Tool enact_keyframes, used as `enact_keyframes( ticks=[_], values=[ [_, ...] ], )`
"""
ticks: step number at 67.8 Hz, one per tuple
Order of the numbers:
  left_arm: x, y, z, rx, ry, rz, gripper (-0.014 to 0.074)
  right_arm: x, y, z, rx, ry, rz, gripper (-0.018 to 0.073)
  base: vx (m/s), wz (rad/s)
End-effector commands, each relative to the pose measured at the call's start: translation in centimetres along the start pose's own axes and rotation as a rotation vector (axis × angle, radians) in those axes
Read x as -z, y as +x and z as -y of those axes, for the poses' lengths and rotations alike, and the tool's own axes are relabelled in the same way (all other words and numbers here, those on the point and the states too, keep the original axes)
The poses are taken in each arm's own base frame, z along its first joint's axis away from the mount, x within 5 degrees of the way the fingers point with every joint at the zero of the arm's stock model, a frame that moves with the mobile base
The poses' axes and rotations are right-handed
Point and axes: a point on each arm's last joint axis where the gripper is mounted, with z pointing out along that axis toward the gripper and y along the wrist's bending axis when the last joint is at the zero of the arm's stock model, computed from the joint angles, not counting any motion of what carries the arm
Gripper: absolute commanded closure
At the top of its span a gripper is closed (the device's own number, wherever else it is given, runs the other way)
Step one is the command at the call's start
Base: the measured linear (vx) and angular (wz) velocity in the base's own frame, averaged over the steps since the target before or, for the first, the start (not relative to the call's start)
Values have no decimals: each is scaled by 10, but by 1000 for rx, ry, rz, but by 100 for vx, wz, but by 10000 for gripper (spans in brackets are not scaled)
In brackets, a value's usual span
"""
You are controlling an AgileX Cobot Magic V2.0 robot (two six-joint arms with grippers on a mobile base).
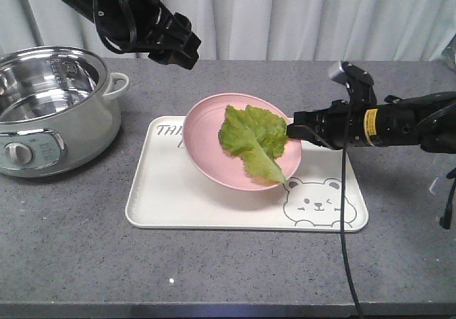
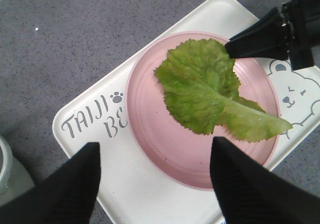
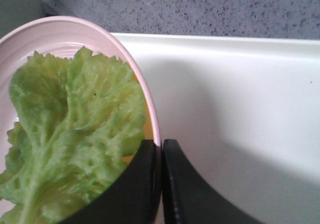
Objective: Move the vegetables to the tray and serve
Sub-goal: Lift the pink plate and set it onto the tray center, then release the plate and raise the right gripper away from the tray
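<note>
Filling the front view, a grey speckled table (image 1: pixel 71 262) carried everything. At its centre lay the cream tray (image 1: pixel 178 205), with grey lettering at its eleven o'clock corner and a winking bear at five o'clock. A steel-lined electric pot (image 1: pixel 50 119) stood just beside the tray at nine o'clock.

Over the tray's middle, a round pink plate (image 1: pixel 214 162) was tipped, its high side toward three o'clock and its low edge toward six o'clock. Whether that low edge touched the tray could not be told. The lettuce (image 1: pixel 253 137) lay on the plate, not yet on the tray. Its crinkled blade sat near the raised side. Its pale rib pointed to five o'clock, the tip hanging just past the plate's rim.

The right gripper (image 1: pixel 292 129) reached in from three o'clock and was clamped tight on the plate's rim, one finger inside beside the leaf and one outside. The left gripper (image 2: pixel 156 146) hung above the table at eleven o'clock, its fingers spread wide and holding nothing.

The step in hand appeared to be setting the plate down on the tray with the leaf still on it. The next move probably called for lowering and levelling the plate onto the tray. The leaf was to stay on the plate, so the free left gripper would not have to pull it down.
</note>
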Motion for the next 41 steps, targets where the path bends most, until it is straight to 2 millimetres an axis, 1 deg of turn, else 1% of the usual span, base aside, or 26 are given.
enact_keyframes(
  ticks=[1, 8, 15, 32, 36, 41],
  values=[
    [29, -6, 4, 8, -1, 89, 150, 9, -15, -11, 48, -8, 56, 542, 0, 0],
    [29, -5, 4, 7, -2, 89, 150, 3, -10, -5, 39, -5, 37, 509, 0, 0],
    [29, -5, 4, 7, -2, 89, 150, 0, -7, -4, 48, -20, 22, 441, 0, 0],
    [29, -5, 4, 7, -2, 89, 150, 2, -9, -4, 70, -9, 31, 176, 0, 0],
    [29, -5, 4, 8, -2, 89, 150, 3, -10, -5, 72, -5, 35, 143, 0, 0],
    [29, -6, 4, 8, -1, 89, 150, 6, -12, -5, 76, 1, 47, 134, 0, 0]
  ],
)
